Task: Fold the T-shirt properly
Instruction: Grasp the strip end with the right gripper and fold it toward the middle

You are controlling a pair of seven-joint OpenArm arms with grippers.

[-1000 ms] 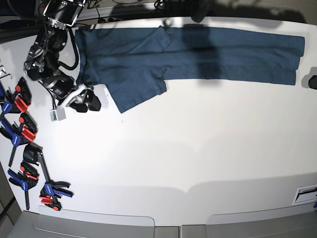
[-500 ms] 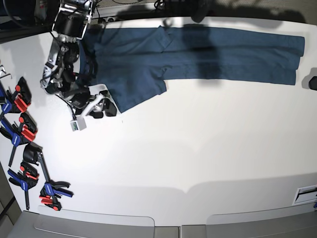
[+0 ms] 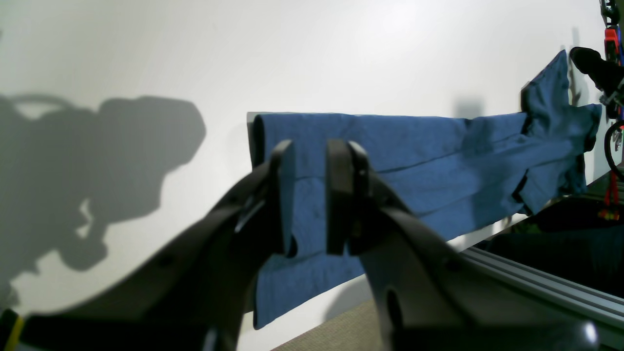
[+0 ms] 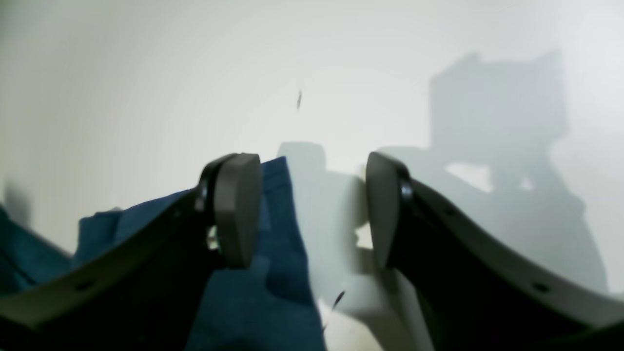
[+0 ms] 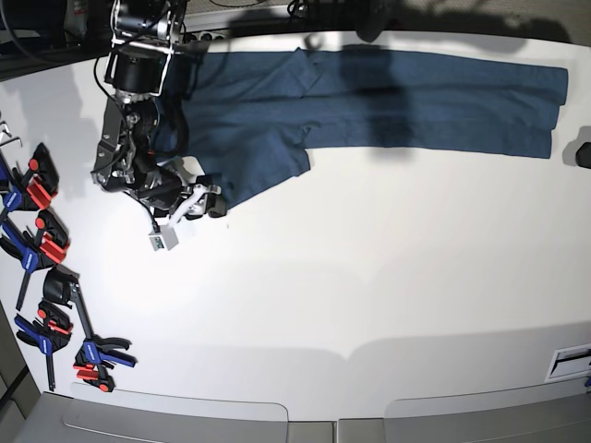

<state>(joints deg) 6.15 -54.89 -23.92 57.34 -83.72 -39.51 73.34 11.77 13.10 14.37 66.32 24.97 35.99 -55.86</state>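
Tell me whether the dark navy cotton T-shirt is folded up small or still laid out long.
Laid out long. The dark navy cotton T-shirt lies as a wide band along the white table's far edge, one sleeve flap sticking out toward the near side.

Navy T-shirt [image 5: 388, 101] folded lengthwise, flat along table edge.

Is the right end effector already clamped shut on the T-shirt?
No, in the right wrist view the right end effector stands open, with the T-shirt beside one finger and bare table in the gap.
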